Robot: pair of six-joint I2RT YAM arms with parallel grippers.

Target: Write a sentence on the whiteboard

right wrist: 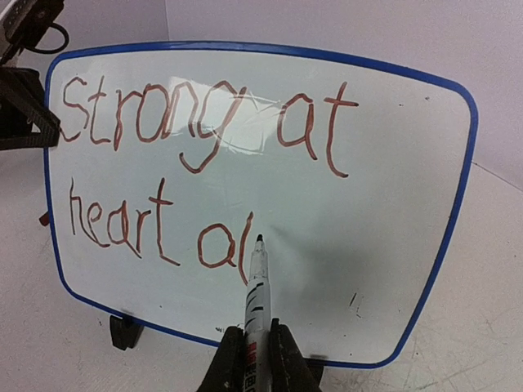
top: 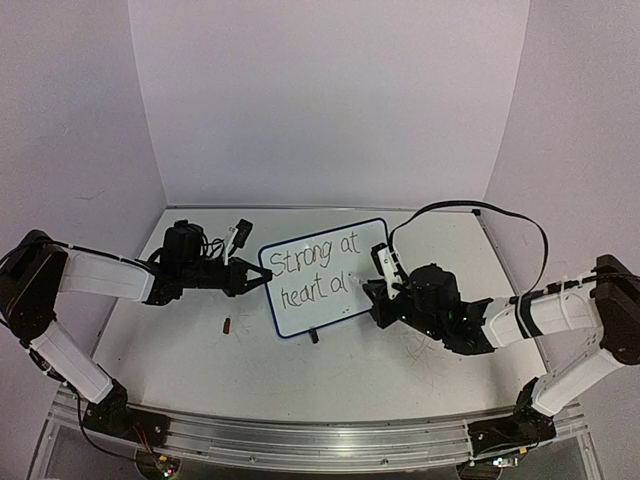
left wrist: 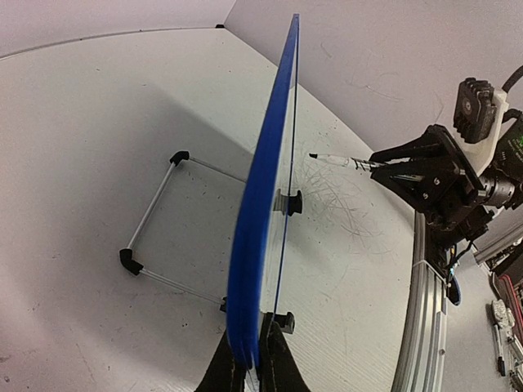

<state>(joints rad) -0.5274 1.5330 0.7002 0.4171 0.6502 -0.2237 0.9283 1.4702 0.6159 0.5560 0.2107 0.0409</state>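
The whiteboard (top: 352, 292) stands upright mid-table on black clip feet (right wrist: 124, 331). The sentence (right wrist: 204, 122) on it reads "Strong at" over "heart al" in reddish-brown letters. My left gripper (top: 262, 281) is shut on the board's left edge; in the left wrist view its fingers (left wrist: 278, 363) pinch the blue rim (left wrist: 261, 245). My right gripper (right wrist: 252, 359) is shut on a white marker (right wrist: 257, 294). The marker tip sits just right of the "l", very near the board face. The left wrist view shows the marker (left wrist: 335, 161) a small gap off the board.
A small red cap (top: 227, 324) lies on the table left of the board. A wire stand (left wrist: 151, 220) lies behind the board. Old scribbles (left wrist: 327, 196) mark the tabletop. A metal rail (top: 320, 440) runs along the near edge.
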